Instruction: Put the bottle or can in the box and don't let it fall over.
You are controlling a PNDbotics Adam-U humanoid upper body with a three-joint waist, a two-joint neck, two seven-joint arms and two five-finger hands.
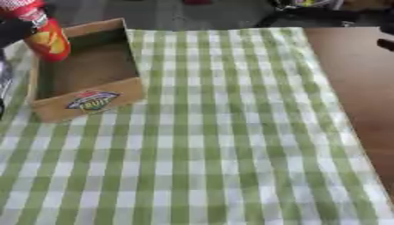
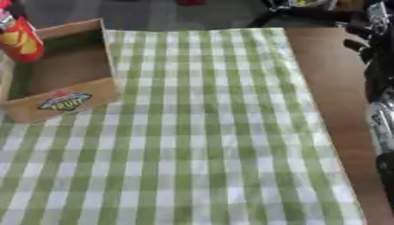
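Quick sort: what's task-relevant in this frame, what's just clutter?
Job:
- red and yellow cylindrical can, tilted over the box's left rear corner
- shallow cardboard box with fruit label
- left robot hand, dark, gripping the can

Lying about:
- green and white checked tablecloth
- bare brown wooden table

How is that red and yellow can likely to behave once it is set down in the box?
The red and yellow can looks tall and narrow, so it probably tips easily. Its round body would likely roll if it fell. It hangs tilted over the cardboard box, so it probably needs straightening first.
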